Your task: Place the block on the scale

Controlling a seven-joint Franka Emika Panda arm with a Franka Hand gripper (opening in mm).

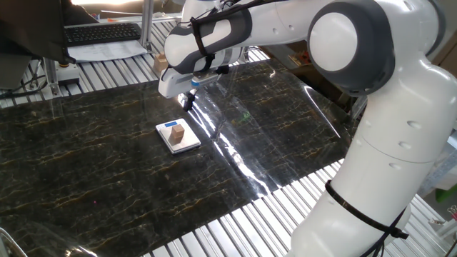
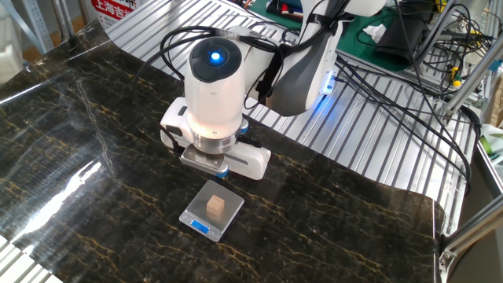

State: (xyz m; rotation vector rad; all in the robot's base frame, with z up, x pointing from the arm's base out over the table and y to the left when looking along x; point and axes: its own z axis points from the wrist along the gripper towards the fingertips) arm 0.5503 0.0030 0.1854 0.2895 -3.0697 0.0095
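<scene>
The block (image 1: 178, 133), a tiny brown wooden cube, rests on the middle of the scale (image 1: 188, 144), a flat silver-white square with a blue display strip at its far-left edge. In the other fixed view the block (image 2: 214, 206) also sits centred on the scale (image 2: 229, 201). My gripper (image 1: 188, 101) hovers just behind and above the scale, apart from the block. Its dark fingers are together and hold nothing. In the other fixed view the white wrist (image 2: 211, 86) hides the fingers.
The scale lies on a dark marbled mat (image 1: 86, 164) over a slatted metal table. A keyboard (image 1: 100, 32) and a small cardboard box (image 1: 160, 63) lie behind the mat. Cables (image 2: 393, 86) trail across the slats near the arm's base.
</scene>
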